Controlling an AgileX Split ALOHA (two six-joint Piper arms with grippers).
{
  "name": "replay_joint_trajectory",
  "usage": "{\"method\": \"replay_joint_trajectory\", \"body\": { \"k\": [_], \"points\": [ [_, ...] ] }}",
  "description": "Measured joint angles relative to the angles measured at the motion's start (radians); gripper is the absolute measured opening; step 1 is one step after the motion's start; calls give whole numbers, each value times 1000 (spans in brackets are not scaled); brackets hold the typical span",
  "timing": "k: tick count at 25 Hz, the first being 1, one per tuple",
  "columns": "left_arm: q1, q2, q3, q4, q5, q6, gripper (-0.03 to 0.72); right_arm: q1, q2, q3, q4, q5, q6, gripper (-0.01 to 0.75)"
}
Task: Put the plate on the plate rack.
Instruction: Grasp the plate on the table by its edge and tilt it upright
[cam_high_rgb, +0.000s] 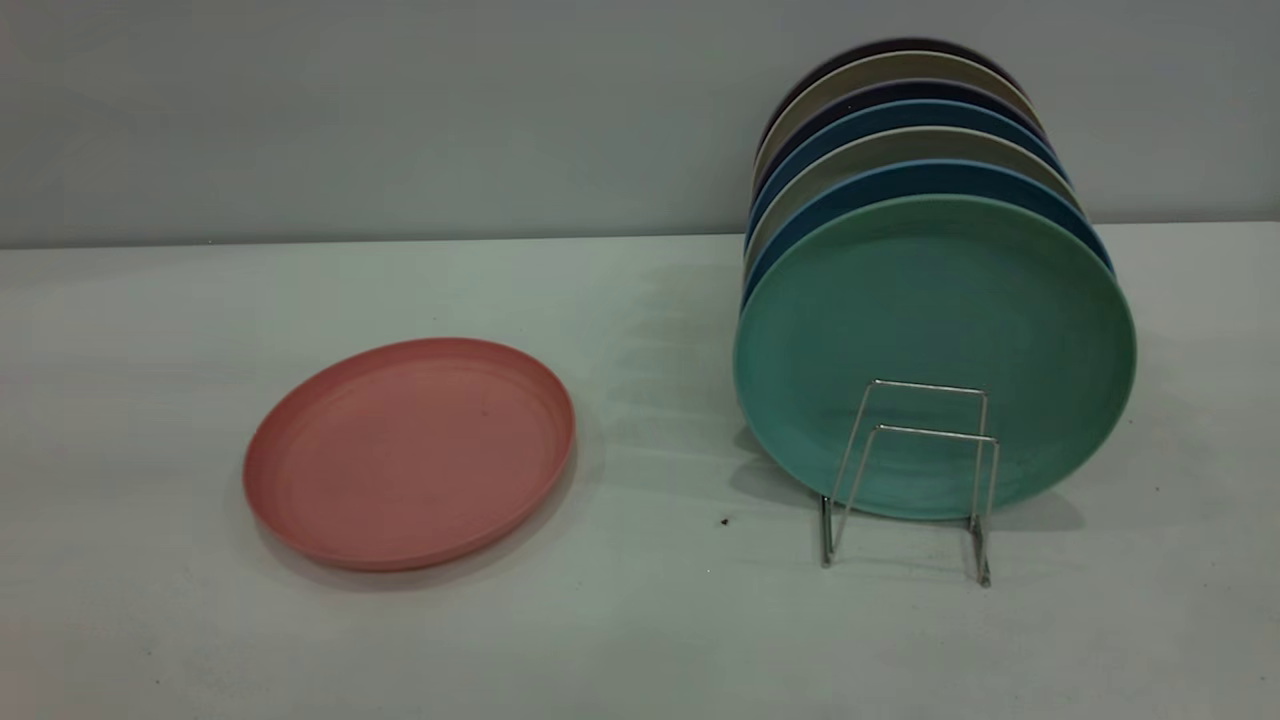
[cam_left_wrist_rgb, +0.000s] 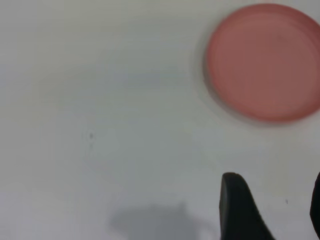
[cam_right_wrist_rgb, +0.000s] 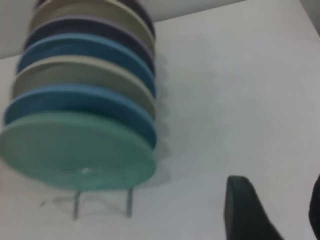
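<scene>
The salmon-pink plate (cam_high_rgb: 410, 452) lies flat on the white table at the left; it also shows in the left wrist view (cam_left_wrist_rgb: 265, 62). The silver wire plate rack (cam_high_rgb: 915, 470) stands at the right, its front loops free, with several upright plates behind them. It also shows in the right wrist view (cam_right_wrist_rgb: 102, 202). Neither arm shows in the exterior view. My left gripper (cam_left_wrist_rgb: 272, 195) is open and empty above bare table, well short of the pink plate. My right gripper (cam_right_wrist_rgb: 272, 197) is open and empty, off to one side of the rack.
A teal-green plate (cam_high_rgb: 935, 355) stands frontmost in the rack, with blue (cam_high_rgb: 930, 180), beige (cam_high_rgb: 900, 150) and dark plates behind it. The grey wall runs behind the table. Bare table lies between the pink plate and the rack.
</scene>
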Motion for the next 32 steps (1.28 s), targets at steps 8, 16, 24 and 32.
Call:
{"method": "replay_joint_trajectory", "body": {
  "k": [8, 16, 24, 32],
  "points": [
    [193, 422, -200, -177, -25, 197, 362, -180, 424, -120, 45, -98, -37, 248],
    [409, 698, -234, -796, -64, 730, 361, -247, 658, -219, 351, -136, -309, 248],
    [468, 979, -242, -1059, -128, 1029, 361, -450, 839, -280, 929, -60, -905, 248],
    [468, 1186, -312, -1094, -148, 1091, 360, -546, 994, -286, 1391, 107, -1414, 248]
  ]
}}
